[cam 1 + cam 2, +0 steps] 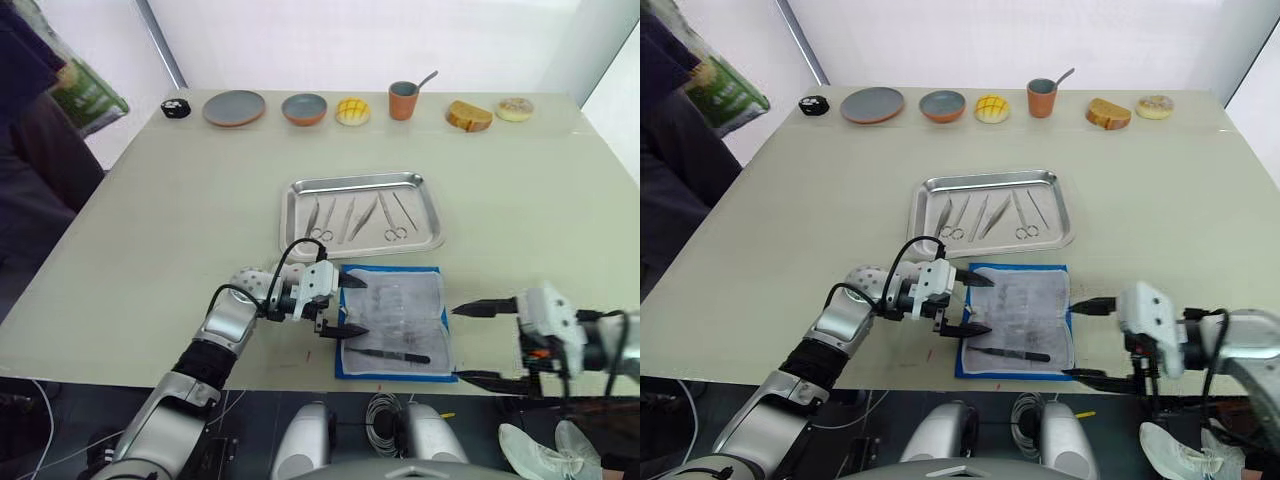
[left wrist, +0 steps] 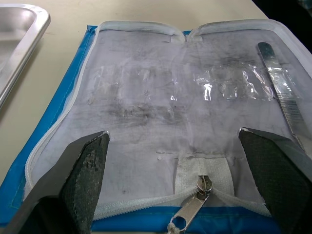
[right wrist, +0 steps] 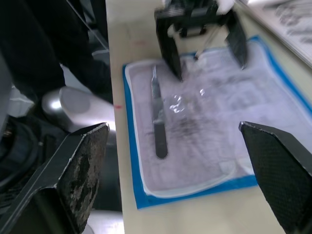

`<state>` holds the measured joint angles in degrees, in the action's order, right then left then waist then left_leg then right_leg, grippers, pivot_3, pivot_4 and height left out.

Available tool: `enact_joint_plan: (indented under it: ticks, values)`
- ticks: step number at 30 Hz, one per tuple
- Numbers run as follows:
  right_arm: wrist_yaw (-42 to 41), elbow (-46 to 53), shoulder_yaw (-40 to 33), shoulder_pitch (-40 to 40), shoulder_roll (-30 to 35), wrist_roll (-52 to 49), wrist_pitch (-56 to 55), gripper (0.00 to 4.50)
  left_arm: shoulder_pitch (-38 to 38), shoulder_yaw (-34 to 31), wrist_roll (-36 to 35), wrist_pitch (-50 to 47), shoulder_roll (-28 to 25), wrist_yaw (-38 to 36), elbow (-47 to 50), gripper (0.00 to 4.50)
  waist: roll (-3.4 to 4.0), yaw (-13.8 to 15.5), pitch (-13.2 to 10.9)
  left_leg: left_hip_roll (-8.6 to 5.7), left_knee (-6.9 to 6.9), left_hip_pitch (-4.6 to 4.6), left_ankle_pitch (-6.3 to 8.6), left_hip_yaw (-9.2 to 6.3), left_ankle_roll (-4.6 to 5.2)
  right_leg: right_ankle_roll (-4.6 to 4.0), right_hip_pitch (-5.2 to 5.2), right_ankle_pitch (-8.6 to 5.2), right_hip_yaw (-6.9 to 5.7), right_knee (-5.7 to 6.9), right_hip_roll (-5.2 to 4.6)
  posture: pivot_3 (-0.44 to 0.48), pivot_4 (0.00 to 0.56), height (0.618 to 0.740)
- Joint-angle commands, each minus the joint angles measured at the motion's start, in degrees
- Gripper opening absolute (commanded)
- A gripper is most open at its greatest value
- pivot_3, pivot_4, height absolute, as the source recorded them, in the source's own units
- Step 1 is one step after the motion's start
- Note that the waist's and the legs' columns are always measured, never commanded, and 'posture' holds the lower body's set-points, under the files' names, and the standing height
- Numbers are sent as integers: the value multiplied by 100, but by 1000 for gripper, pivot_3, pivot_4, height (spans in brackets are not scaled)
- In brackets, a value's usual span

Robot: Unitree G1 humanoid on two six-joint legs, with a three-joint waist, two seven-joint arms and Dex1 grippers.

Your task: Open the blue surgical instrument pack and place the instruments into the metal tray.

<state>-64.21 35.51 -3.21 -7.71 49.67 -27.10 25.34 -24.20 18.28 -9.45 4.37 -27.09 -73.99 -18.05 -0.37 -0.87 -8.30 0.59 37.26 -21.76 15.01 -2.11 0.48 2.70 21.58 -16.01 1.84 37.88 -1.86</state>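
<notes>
The blue surgical instrument pack (image 1: 395, 322) lies unzipped and spread flat on the surface (image 1: 150, 220) near its front edge, clear inner layer up, just in front of the metal tray (image 1: 362, 212) and not touching it. One dark-handled instrument (image 1: 390, 355) remains on the plastic near the pack's front edge; the left wrist view cuts off its lower end behind a finger. In the tray lie six slim silver instruments (image 1: 350, 218), fanned side by side, two with ring handles; their exact types are hard to make out. The left gripper (image 1: 352, 306) sits at the pack's left edge over the zipper pull (image 2: 187, 214), jaws wide open and empty. The right gripper (image 1: 475, 343) is off the pack's right edge, jaws also wide apart with nothing between them; its lower finger hangs past the surface edge. Along the far side stand a grey plate (image 1: 234, 108), a bowl (image 1: 304, 108), a cup (image 1: 403, 100) with a spoon, and some bread-like items whose detail is unclear
</notes>
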Motion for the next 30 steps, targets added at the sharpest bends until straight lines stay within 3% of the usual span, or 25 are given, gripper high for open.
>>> enact_joint_plan:
  ticks: [1, 3, 6, 7, 27, 30]
  values:
    - [327, -183, 529, 293, -254, 493, -325, 4487, 280, 109, 278, -202, -167, 43, -360, 4500, -1, -4, 1, 0, 0, -1, 0, -2, 0, 0, 0, 0, -2, 0, 2, 0, 150, 740]
    - [373, -340, 747, 387, -330, 682, -429, 4487, 283, 102, 281, -204, -175, 49, -351, 4500, -1, 4, 2, 0, 0, -1, 0, -1, 0, -3, 1, 1, 0, 1, 1, 0, 150, 740]
    - [384, -534, 1037, 487, -486, 777, -523, 3736, 294, 90, 281, -231, -196, 52, -302, 4500, -4, -1, 1, 0, 0, -1, 0, -3, 0, -12, 1, 6, -2, 0, 1, 0, 150, 740]
    - [352, -544, 1104, 490, -491, 785, -526, 3295, 294, 86, 281, -243, -201, 54, -289, 4500, -3, 1, 1, 0, 0, -1, 0, -3, 0, -13, 1, 7, -1, 1, 1, 0, 150, 740]
    - [700, -1044, 1665, 572, -713, 1484, -828, 3295, 246, 109, 306, -212, -219, 37, -339, 4500, -3, -3, 1, -1, 0, 0, 0, -3, 0, -15, 1, 8, -1, 2, 2, 0, 150, 740]
    - [657, -1073, 1787, 587, -655, 1660, -939, 2373, 257, 109, 309, -203, -218, 45, -340, 4500, -3, -4, 2, -1, 0, 0, 0, -2, 0, -14, 1, 8, -1, 2, 2, 0, 150, 740]
